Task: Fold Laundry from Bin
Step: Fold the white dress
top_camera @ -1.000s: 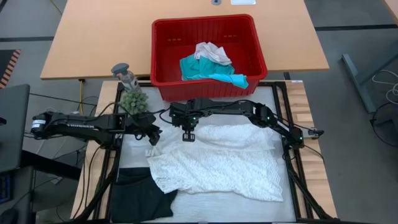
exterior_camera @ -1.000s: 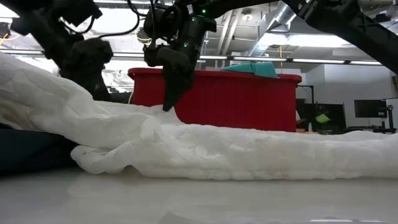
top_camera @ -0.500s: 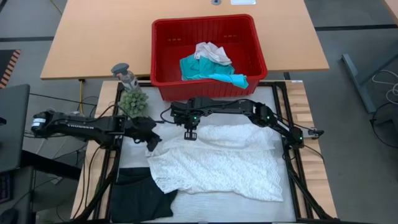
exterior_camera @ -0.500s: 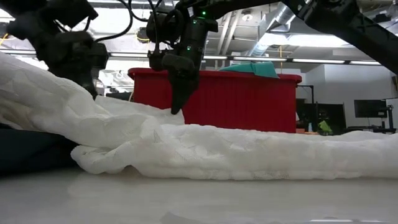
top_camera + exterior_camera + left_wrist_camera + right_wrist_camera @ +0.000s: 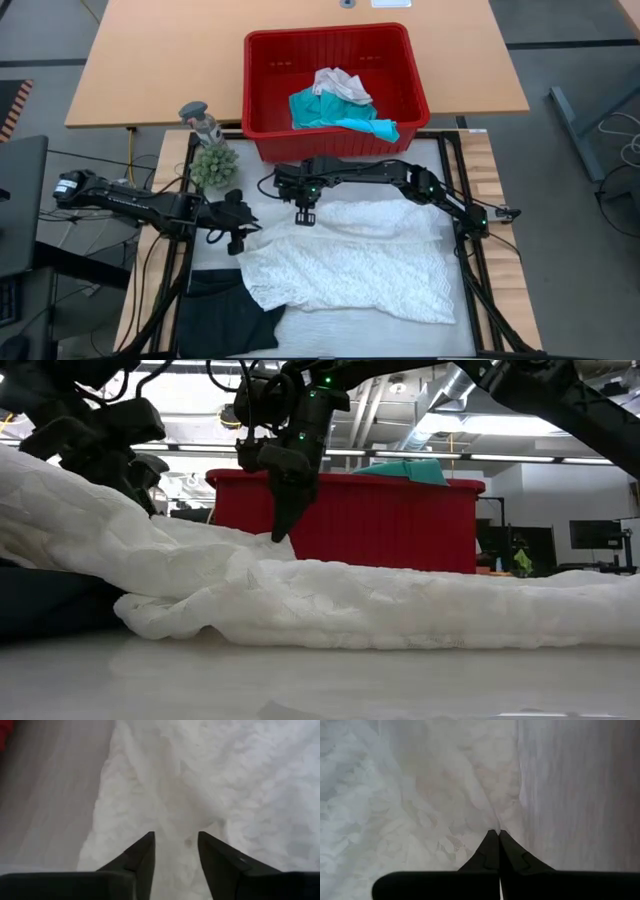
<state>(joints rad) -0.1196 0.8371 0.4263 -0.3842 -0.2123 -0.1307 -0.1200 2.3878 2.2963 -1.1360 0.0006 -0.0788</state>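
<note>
Spread across the bench [image 5: 330, 340] below the bin [image 5: 336, 92], the white lacy garment [image 5: 360, 265] looks light and limp; I'd pinch its corners. My left claw [image 5: 237, 238] gapes empty over one edge; the right claw [image 5: 303, 215] is pressed closed over another.

Before me: one red bin [image 5: 335, 45] holding two garments, one teal [image 5: 335, 112] and one white [image 5: 340, 84]; two more on my table, one white lacy cloth [image 5: 350, 265] and one black [image 5: 225, 315]; one plant [image 5: 213, 163]; my two grippers.
</note>
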